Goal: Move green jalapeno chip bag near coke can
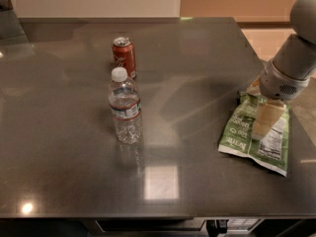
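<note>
The gripper [263, 126] was low over the green jalapeno chip bag [238, 133] near the right edge of the table [197, 83], well apart from the coke can [124, 57]
</note>
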Controlling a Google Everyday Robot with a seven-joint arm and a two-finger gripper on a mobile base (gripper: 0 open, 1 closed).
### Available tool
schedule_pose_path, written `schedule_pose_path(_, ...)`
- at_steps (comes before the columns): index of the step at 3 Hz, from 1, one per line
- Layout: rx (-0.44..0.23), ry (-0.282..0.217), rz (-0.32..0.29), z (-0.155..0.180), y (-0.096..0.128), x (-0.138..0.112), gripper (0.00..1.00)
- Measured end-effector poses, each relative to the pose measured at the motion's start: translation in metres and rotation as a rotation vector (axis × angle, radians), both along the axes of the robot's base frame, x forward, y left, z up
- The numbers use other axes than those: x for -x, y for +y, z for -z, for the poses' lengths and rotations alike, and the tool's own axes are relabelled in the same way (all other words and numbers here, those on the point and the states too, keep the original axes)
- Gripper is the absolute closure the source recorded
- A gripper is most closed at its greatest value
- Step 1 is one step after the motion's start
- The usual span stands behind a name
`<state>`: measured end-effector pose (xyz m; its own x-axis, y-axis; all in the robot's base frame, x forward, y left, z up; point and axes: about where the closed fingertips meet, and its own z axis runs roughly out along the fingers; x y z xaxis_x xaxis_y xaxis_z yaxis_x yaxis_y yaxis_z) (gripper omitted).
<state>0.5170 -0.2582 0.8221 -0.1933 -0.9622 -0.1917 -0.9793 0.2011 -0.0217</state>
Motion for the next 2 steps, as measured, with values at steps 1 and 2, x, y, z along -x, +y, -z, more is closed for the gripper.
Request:
schedule_pose_path(1,0.004,0.007,-0.004,0.0040,0.0004,-0.0005,0.41)
schedule_pose_path(2,0.005,0.007,-0.005,0.0010,0.0007,-0.0012,0.65)
